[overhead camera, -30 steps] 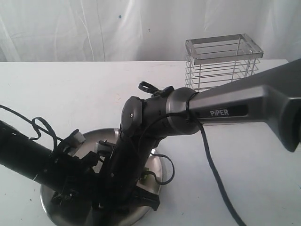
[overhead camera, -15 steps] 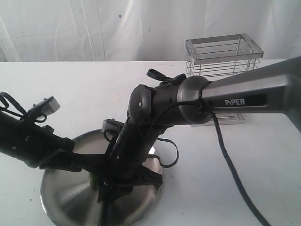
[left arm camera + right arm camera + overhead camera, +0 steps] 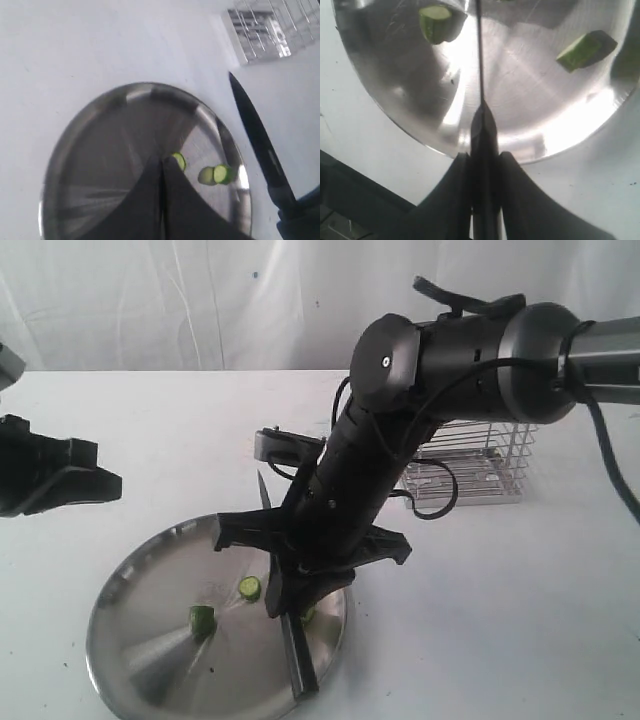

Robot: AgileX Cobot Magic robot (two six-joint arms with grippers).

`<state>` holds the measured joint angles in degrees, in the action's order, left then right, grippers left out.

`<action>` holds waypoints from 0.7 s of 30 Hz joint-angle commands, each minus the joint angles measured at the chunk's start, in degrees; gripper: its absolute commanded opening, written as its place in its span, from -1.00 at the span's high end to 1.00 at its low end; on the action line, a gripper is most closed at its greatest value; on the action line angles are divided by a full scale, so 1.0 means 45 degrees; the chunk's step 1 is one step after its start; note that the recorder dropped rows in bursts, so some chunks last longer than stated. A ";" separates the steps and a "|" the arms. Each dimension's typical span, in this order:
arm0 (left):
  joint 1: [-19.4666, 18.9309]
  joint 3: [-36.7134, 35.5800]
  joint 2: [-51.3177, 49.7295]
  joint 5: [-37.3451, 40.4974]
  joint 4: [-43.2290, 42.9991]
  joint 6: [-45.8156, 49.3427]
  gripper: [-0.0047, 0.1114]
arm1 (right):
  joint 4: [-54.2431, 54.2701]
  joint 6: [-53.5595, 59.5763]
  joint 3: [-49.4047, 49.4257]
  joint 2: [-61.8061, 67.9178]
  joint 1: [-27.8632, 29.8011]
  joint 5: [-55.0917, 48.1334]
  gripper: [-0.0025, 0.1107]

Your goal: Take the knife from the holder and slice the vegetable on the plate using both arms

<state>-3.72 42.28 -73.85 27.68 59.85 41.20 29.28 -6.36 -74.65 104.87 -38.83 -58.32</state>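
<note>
1. Plate [image 3: 140, 650] of shiny steel lies on the white table [image 3: 520, 620] at the lower left of the exterior view. It carries the vegetable [image 3: 203, 620] as small green pieces scattered near its middle.
2. Right gripper [image 3: 482, 155] hangs over the plate's right side, its fingers clamped on the knife [image 3: 298, 658]. The black handle slants toward the bottom edge and the blade tip points toward frame centre.
3. Left gripper [image 3: 161, 170] sits at the left edge, apart from the plate, fingers pressed together with nothing between them.
4. Holder [image 3: 485, 465] stands at the right, behind the right arm [image 3: 450, 350], well apart from the plate.
</note>
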 commanded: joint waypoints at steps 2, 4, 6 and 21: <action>-0.0198 -0.0867 0.2020 -0.2440 0.0634 -0.2665 0.92 | -0.0082 0.0584 -0.0024 -0.0199 0.0159 0.0100 0.96; -0.0198 -0.1116 0.3062 -0.3039 0.1028 -0.2698 0.92 | 0.0857 0.1413 -0.0024 0.0086 0.0278 -0.0251 0.96; -0.0174 -0.1328 0.4486 -0.3579 0.0868 -0.2476 0.92 | 0.2219 0.2854 -0.0024 0.0501 0.0532 -0.0741 0.96; -0.0148 -0.3356 0.7667 -0.2096 -0.1727 -0.1768 0.92 | 0.5559 0.4869 -0.0024 0.3300 0.0732 0.0485 0.65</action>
<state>-4.52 28.89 -39.64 18.67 51.09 33.32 53.53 14.30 -74.65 119.42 -35.63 -56.33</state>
